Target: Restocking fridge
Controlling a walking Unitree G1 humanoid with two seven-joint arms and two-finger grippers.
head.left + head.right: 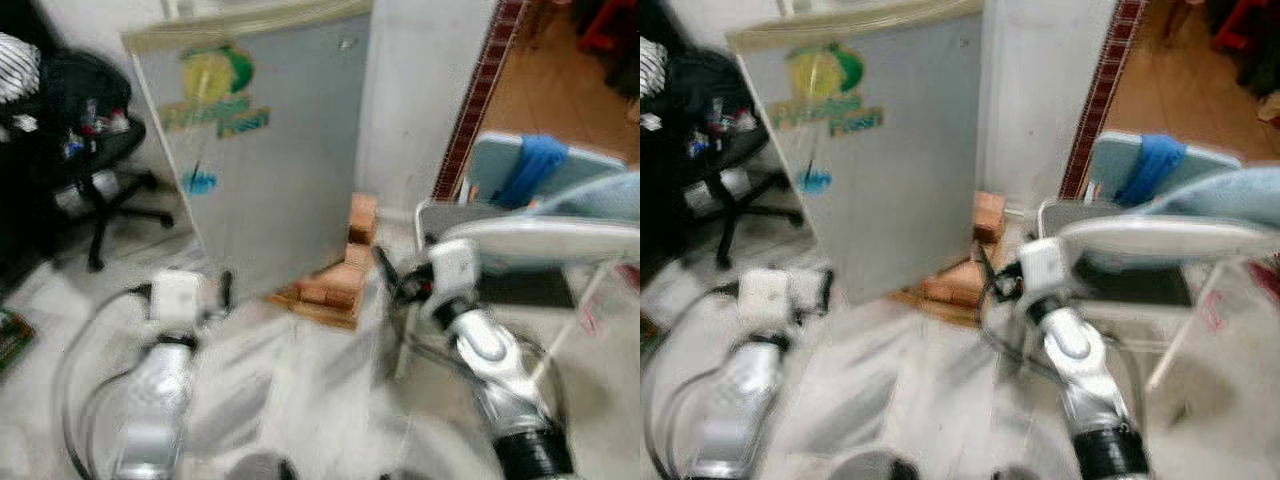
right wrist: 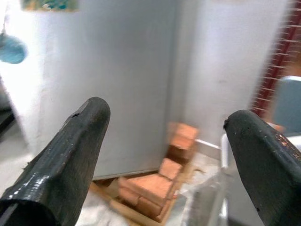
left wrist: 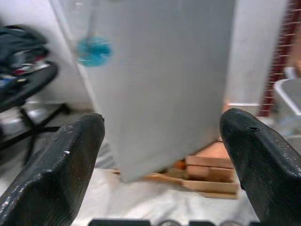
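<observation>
A grey fridge stands ahead with its door open; a green and yellow fruit sticker is on the door. My left gripper is held low in front of the door's lower left part, open and holding nothing, with its black fingers spread wide. My right gripper hovers near the fridge's lower right corner, also open and holding nothing, its fingers wide apart. Both eye views are blurred.
The fridge rests on red bricks and a wooden board. A black office chair loaded with things stands to the left. To the right are a white folding chair, a blue cloth and a brick-patterned doorframe.
</observation>
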